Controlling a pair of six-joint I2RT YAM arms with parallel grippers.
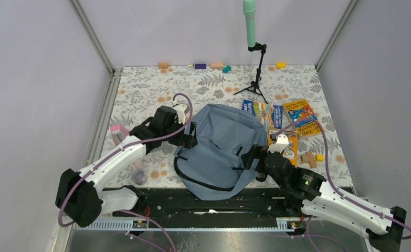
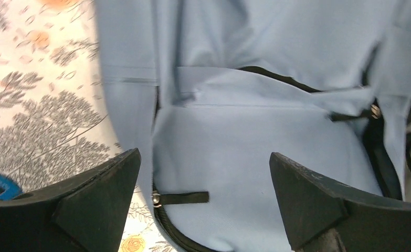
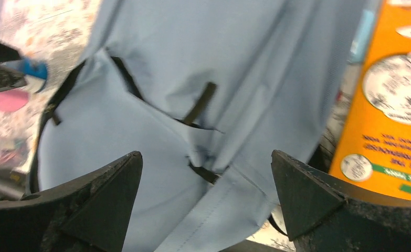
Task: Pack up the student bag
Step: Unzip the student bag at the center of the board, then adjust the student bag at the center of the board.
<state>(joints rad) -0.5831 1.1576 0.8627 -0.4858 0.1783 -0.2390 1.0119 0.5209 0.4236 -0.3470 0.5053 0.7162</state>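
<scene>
- Top external view: a large soft grey-blue fabric backpack with black zippers [image 1: 221,149] lies flat in the middle of the table, its lower end reaching the near edge, where the black mounting rail [image 1: 161,207] runs.
- The left fingers [image 1: 191,134] stand at the backpack's left edge, and the right fingers [image 1: 248,156] rest over its right side, so the bag lies between the two arms.
- Left wrist view: the left fingers [image 2: 101,194] are spread wide with nothing pinched. The blue fabric fills the gap between them, and a black zipper pull [image 2: 185,198] lies flat just beside the left tip.
- Right wrist view: the right fingers [image 3: 303,194] are likewise spread wide and hold nothing. Folded blue fabric with a black zipper line lies between them, and an orange printed book [image 3: 392,105] shows beside the bag's edge.
- The table [image 1: 140,86] carries a pale cloth printed with grey leaves and orange flowers.
- Colourful picture books [image 1: 290,113] lie fanned near the right edge, touching the bag's upper right.
- A black tripod holding a green cylinder [image 1: 251,26] stands toward the far edge, where small coloured blocks [image 1: 200,66] are lined up.
- A pink object [image 1: 119,131] sits at the left edge.
- Plain grey walls [image 1: 35,79] with metal frame posts enclose the table on three sides.
</scene>
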